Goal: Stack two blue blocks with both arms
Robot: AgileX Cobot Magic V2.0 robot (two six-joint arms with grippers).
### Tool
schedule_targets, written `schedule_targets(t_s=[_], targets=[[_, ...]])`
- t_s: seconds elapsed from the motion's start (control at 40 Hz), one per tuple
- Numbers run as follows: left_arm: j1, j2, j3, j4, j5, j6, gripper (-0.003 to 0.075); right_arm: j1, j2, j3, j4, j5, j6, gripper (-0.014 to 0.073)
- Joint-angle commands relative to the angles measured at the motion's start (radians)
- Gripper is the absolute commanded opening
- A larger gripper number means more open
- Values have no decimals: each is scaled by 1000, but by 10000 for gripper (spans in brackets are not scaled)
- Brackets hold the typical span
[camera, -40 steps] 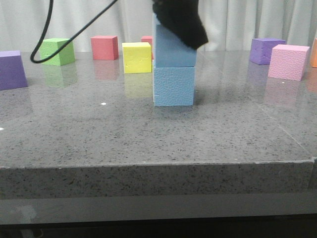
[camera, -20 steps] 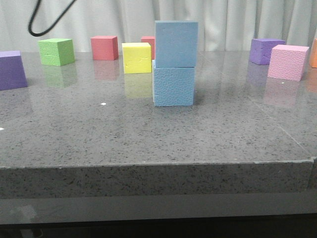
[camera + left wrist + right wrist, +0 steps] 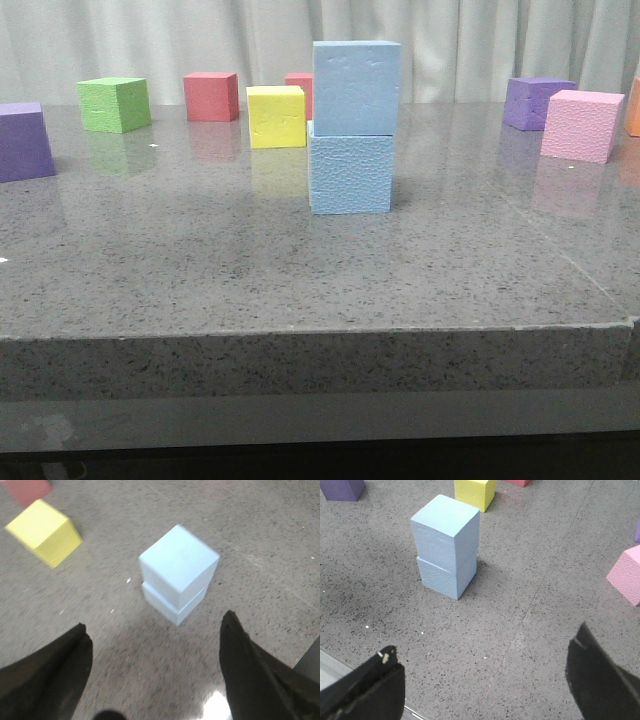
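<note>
Smooth light blue foam cube sits slightly offset toward 3 o'clock atop the pebbled light blue foam cube; a nudge could topple it. Left end effector and right end effector both gape, empty.

We see a smooth light blue foam cube atop a pebbled light blue foam cube, on a speckled grey stone table. Around them we count a yellow foam cube, a green foam cube, two red foam cubes, two purple foam cubes, a pink foam cube, and an orange foam cube. Both wrist views show black gripper fingers.
</note>
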Motion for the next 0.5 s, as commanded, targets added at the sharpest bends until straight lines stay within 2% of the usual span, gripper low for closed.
schedule_targets(t_s=[0.0, 0.23, 0.48], targets=[[-2, -191, 133, 80, -122, -106, 514, -3, -6, -27, 5, -69, -8, 656], [-2, -504, 447, 140, -210, -238, 514, -3, -6, -27, 6, -40, -8, 656], [-2, -739, 669, 142, -306, -225, 514, -3, -6, -27, 6, -43, -8, 656]])
